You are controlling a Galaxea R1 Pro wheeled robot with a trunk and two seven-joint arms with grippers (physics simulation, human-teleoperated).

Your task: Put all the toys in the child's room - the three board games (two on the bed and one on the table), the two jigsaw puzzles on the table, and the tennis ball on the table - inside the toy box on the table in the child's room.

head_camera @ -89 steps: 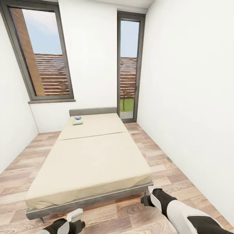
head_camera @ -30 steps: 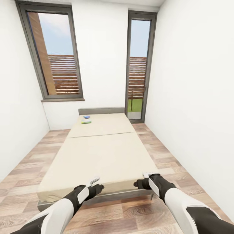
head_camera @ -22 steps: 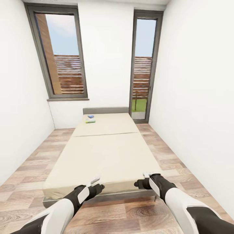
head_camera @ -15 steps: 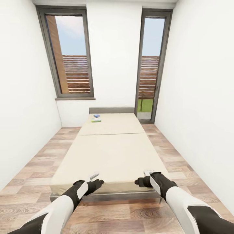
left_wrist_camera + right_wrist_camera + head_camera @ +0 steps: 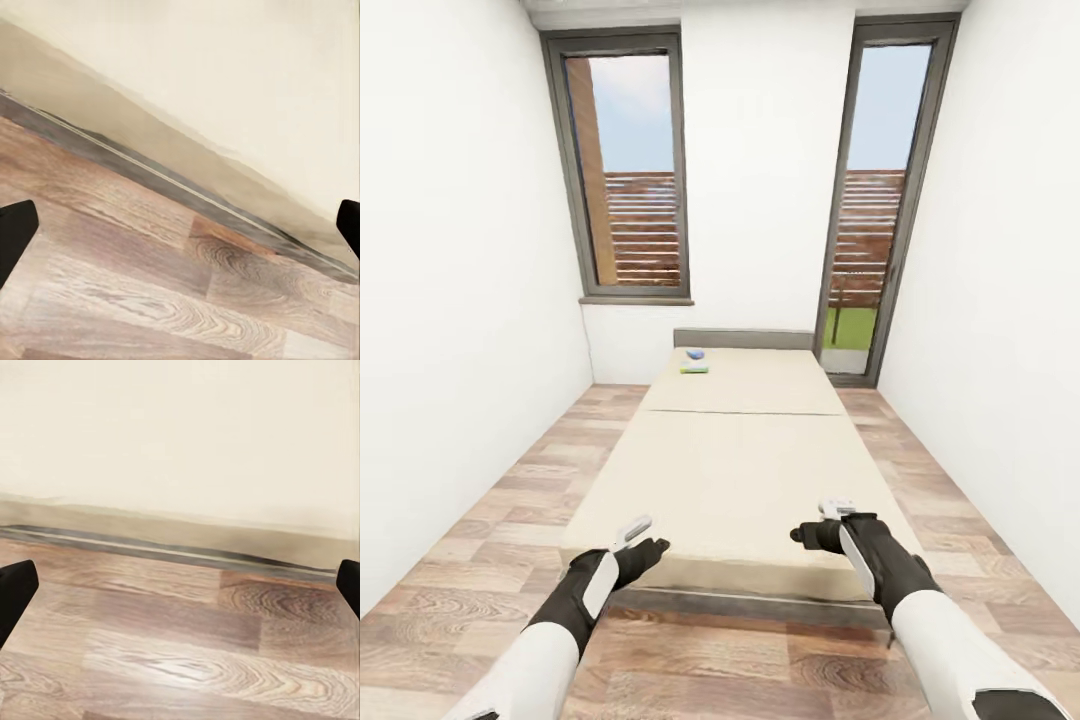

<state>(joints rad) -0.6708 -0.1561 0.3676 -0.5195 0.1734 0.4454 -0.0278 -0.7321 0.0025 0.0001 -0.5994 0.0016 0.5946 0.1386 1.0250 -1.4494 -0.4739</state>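
Two board games lie at the far head of the bed, a full mattress length beyond both grippers.

The blue board game and green board game lie just apart, left of centre, nearer the left gripper than the right gripper. Both pairs of jaws are spread and empty over the foot of the bed. Floor runs free along the left side.
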